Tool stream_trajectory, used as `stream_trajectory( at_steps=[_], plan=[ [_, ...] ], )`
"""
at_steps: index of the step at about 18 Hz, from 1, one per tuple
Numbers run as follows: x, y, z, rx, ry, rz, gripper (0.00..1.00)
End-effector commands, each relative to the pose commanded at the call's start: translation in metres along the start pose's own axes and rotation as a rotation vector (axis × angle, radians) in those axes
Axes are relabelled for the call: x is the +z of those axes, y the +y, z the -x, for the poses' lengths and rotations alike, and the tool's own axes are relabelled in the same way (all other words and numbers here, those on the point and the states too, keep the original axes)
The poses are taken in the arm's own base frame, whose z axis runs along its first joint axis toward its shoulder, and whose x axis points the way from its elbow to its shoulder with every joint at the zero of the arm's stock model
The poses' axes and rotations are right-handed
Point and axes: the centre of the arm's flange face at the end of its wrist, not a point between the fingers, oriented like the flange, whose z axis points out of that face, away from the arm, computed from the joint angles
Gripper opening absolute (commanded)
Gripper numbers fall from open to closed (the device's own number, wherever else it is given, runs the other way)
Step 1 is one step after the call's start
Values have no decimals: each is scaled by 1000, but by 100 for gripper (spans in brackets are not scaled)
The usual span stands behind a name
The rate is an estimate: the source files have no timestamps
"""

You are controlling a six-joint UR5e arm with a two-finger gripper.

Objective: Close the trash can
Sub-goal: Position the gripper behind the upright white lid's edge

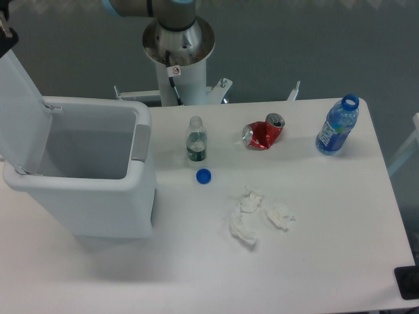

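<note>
Table [314, 261] — 1 trash can [91, 190], 2 bottles [196, 140]

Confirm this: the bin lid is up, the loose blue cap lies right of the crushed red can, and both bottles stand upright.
One error. In the camera view the blue cap lies left of the crushed red can, in front of the small clear bottle. The lid is up; the blue bottle stands too.

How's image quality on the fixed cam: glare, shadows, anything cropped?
Fixed camera: even, soft light, no hard glare on the table. Faint shadow beside and in front of the trash can. Slightly soft overall; crumpled tissues nearly blend into the white top. The pincer is cut off at the top-left edge, so its jaws can't be read.
</note>
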Motion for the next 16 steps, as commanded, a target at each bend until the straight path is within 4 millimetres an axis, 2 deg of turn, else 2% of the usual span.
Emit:
stream_trajectory(
  at_steps=[11,16],
  plan=[
    [-1,5,6,-10,-34,29,7],
    [-2,9,16,-32,-42,42,7]
  ],
)
